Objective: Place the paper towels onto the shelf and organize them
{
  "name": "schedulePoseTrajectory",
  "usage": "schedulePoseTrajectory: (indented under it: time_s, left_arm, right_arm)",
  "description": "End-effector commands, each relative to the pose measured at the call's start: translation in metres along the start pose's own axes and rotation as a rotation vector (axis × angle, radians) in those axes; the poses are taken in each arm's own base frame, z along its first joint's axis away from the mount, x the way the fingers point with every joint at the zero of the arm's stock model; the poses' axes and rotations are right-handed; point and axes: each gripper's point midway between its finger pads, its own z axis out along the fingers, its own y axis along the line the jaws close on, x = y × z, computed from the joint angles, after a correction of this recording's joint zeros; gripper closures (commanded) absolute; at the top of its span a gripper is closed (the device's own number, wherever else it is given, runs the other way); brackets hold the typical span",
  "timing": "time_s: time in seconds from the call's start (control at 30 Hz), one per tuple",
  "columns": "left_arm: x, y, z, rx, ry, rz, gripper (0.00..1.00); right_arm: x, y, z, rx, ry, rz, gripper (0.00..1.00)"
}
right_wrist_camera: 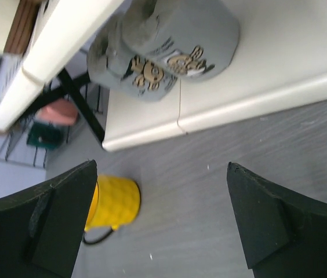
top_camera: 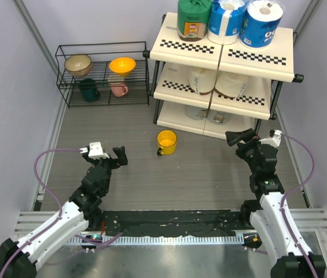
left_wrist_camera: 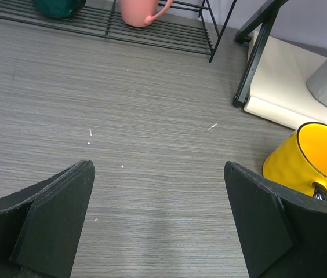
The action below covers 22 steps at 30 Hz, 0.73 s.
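Note:
The shelf (top_camera: 227, 55) stands at the back right. On its top tier stand a green-wrapped roll (top_camera: 193, 18) and two blue-and-white rolls (top_camera: 226, 20) (top_camera: 260, 23). Two cream rolls (top_camera: 203, 79) (top_camera: 232, 84) sit on the middle tier. Two grey-white rolls (top_camera: 196, 112) (top_camera: 218, 117) sit on the bottom tier; they also show in the right wrist view (right_wrist_camera: 169, 40). My left gripper (top_camera: 119, 156) is open and empty over the floor at the left. My right gripper (top_camera: 240, 139) is open and empty just in front of the shelf's bottom tier (right_wrist_camera: 256, 98).
A small yellow cup (top_camera: 166, 142) stands on the floor between the arms, near the shelf's front; it shows in both wrist views (left_wrist_camera: 308, 156) (right_wrist_camera: 114, 202). A low black wire rack (top_camera: 102, 72) at the back left holds bowls and mugs.

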Motion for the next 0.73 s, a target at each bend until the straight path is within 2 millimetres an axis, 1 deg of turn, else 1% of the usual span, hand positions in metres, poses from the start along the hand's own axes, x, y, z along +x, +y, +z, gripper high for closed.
schedulePoseTrajectory:
  time_s: [0.0,0.07,0.1,0.13,0.17,0.23,0.33,0.43,0.5,0.53,0.63,0.7]
  left_arm:
    - [-0.011,0.001,0.001,-0.021,-0.031,-0.043,0.00]
    - [-0.011,0.000,0.001,-0.017,-0.022,-0.037,0.00]
    - [-0.011,0.000,0.001,-0.020,-0.021,-0.037,0.00]
    - [-0.011,0.001,0.002,-0.024,-0.018,-0.039,0.00]
    - [-0.011,0.001,0.002,-0.025,-0.016,-0.038,0.00]
    - [-0.011,0.001,0.002,-0.027,-0.014,-0.035,0.00]
    - [-0.011,0.002,0.002,-0.035,-0.015,-0.037,0.00]
    - [-0.011,0.002,0.002,-0.034,-0.016,-0.040,0.00]
    - [-0.011,0.002,0.001,-0.033,-0.016,-0.040,0.00]
    - [-0.011,-0.002,0.001,-0.007,-0.013,-0.039,0.00]
    - [-0.009,-0.006,0.001,0.013,0.002,-0.022,0.00]
    - [-0.009,-0.005,0.002,0.005,0.007,-0.015,0.00]
  right_arm:
    - [0.030,0.002,-0.034,-0.038,0.198,-0.164,0.00]
    - [0.028,0.005,-0.045,-0.050,0.189,-0.178,0.01]
    - [0.031,0.000,-0.049,-0.026,0.200,-0.177,0.00]
    - [0.032,-0.001,-0.052,-0.028,0.199,-0.182,0.00]
    - [0.030,0.001,-0.056,-0.039,0.185,-0.180,0.00]
    - [0.037,0.006,-0.060,-0.073,0.214,-0.153,0.00]
    - [0.045,0.009,-0.064,-0.088,0.255,-0.110,0.00]
    - [0.053,0.003,-0.066,-0.076,0.282,-0.092,0.01]
    - [0.055,0.001,-0.066,-0.074,0.283,-0.090,0.00]
    - [0.055,0.000,-0.067,-0.075,0.278,-0.089,0.00]
    - [0.055,-0.001,-0.068,-0.081,0.266,-0.088,0.01]
    - [0.056,-0.003,-0.069,-0.074,0.268,-0.087,0.00]
